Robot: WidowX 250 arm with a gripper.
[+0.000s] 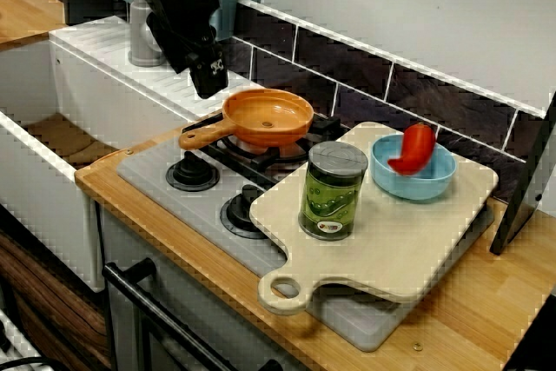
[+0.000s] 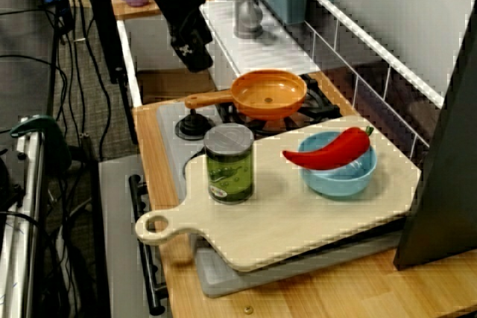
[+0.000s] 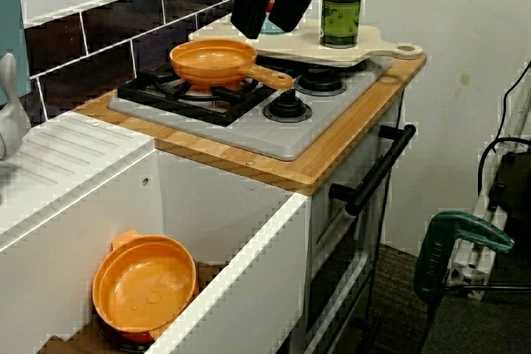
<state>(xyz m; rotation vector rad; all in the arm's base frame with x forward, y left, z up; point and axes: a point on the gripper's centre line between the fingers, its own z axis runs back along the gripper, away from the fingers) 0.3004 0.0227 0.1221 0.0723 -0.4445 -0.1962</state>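
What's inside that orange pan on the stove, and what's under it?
Nothing: the pan is empty. It sits on the black grate; the burner beneath is covered by the pan.

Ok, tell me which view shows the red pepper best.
The board-side view: the red pepper lies full length across the blue bowl. The front view foreshortens it; the sink-side view has the gripper hiding it.

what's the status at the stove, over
Gripper holding nothing, up in the air near the pan, not touching; open or shut unclear. Pan sits on the stove grate. Can and bowl on the board, clear of it.
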